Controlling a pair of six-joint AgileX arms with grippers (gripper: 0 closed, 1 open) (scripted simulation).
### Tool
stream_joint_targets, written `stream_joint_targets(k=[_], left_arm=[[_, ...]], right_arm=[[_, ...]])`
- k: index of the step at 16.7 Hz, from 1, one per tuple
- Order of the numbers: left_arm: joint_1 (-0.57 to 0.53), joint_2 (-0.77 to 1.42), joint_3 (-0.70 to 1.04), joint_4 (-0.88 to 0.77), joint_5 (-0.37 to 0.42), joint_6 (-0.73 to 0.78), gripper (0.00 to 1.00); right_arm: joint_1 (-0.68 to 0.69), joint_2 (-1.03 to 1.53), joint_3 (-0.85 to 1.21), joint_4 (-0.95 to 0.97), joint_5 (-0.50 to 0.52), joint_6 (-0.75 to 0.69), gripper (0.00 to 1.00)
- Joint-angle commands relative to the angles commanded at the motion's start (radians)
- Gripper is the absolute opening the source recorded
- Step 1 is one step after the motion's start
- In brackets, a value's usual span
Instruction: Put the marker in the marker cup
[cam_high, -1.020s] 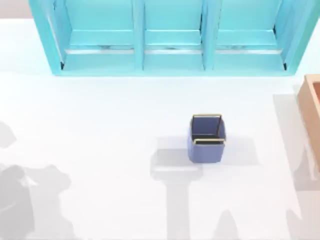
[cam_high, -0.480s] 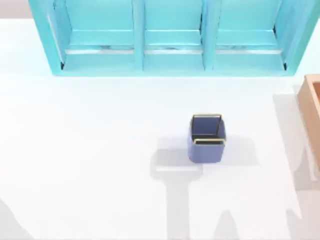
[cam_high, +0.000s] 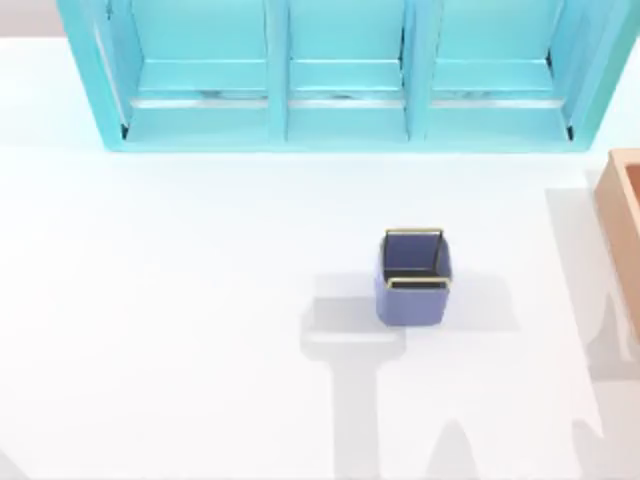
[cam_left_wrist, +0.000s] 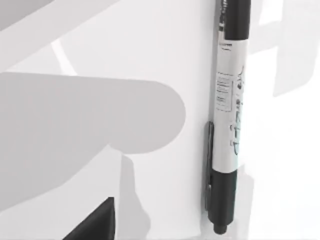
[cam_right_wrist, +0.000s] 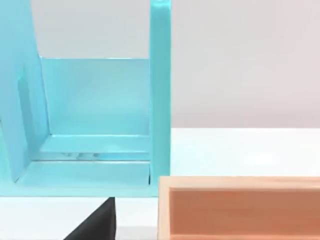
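Our left arm's shadow has drawn back to the top view's near left corner; the marker (cam_left_wrist: 227, 120) lies ungrasped, the marker cup (cam_high: 413, 278) empty; our grips' openness we cannot tell.

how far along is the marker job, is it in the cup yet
Not yet. The marker lies flat on the white table in the left wrist view, ungripped. The blue cup stands upright with no marker seen inside. Gripping, carrying and dropping it in all remain.

pointing the left gripper (cam_left_wrist: 97, 227) down, close above the flat white tabletop (cam_left_wrist: 150, 45); holding the right gripper (cam_right_wrist: 97, 225) level, low over it.
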Motion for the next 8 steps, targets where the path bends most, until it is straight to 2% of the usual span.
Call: stream_joint_targets(k=[4, 8], left_arm=[[-0.011, 0.01, -0.003, 0.017, -0.003, -0.009, 1.0], [-0.06, 0.107, -0.008, 0.152, -0.013, -0.067, 1.0]], right_arm=[[0.0, 0.0, 0.0, 0.0, 0.0, 0.0, 1.0], [0.0, 0.0, 0.0, 0.0, 0.0, 0.0, 1.0]])
